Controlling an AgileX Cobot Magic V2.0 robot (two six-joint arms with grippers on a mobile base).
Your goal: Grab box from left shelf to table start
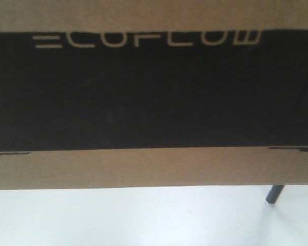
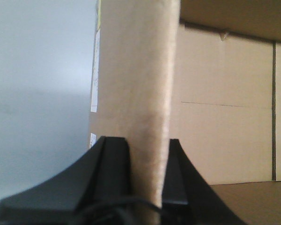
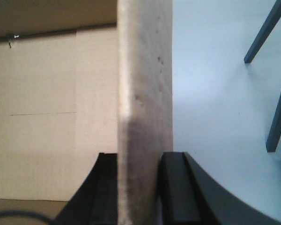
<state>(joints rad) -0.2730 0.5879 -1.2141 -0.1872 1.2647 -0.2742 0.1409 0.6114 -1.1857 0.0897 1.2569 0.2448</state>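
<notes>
One box (image 1: pixel 154 92) — two grips on it: left pincer (image 2: pixel 146 147), right pincer (image 3: pixel 139 161).

box (image 1: pixel 154 169) walls in left tool (image 2: pixel 145 143), right tool (image 3: pixel 140 157)

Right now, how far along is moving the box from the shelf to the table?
Done: the left pincer and the right pincer are each shut on a cardboard wall of the box. In hand: the box fills the front view, and no shelf shows, so it seems lifted away. To do: setting it down and letting go; whether the white surface below it is the table, I cannot tell.
</notes>
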